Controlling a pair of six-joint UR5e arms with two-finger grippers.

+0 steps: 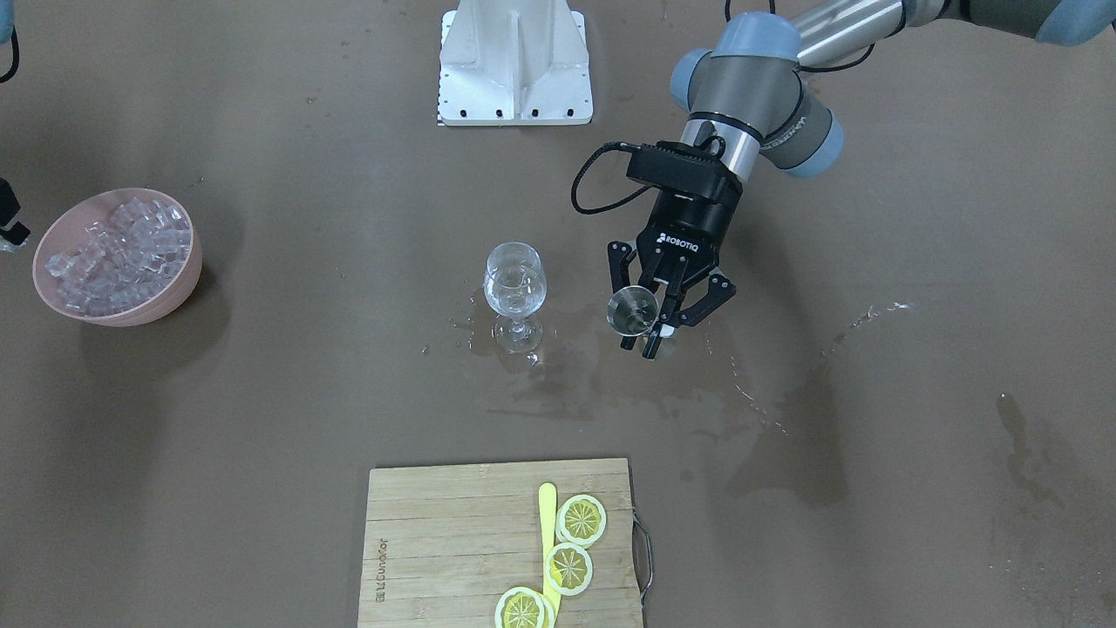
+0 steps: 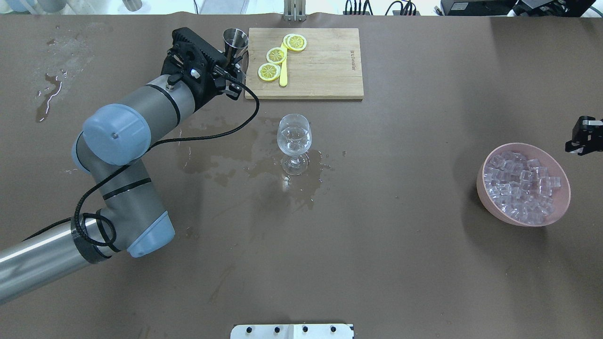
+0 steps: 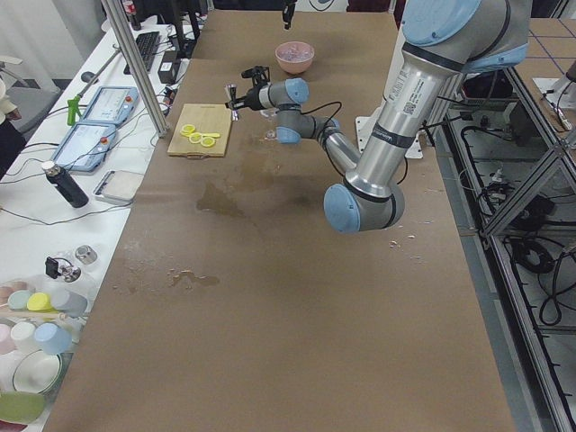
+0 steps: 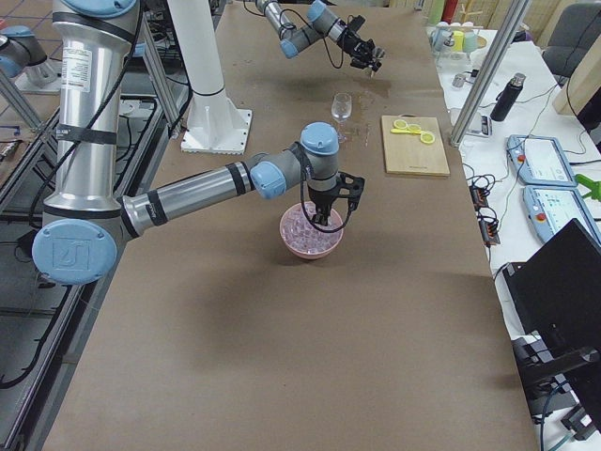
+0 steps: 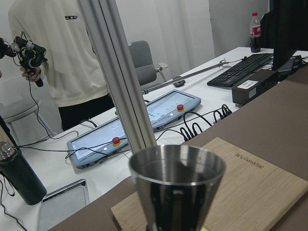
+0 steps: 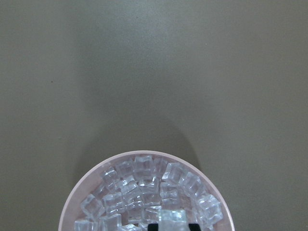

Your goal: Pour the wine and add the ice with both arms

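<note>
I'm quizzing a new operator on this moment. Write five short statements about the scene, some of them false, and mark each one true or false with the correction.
1. The left claw grips a metal jigger. True.
2. The wine glass lies on its side. False: it stands upright on a wet patch of the table.
3. The ice is in the wine glass. False: the cubes fill the pink bowl. The glass shows only a little clear wine.
4. Lemon slices lie on the wooden cutting board. True.
5. The right claw hangs over the wine glass. False: it is at the pink bowl, far from the glass.
</note>
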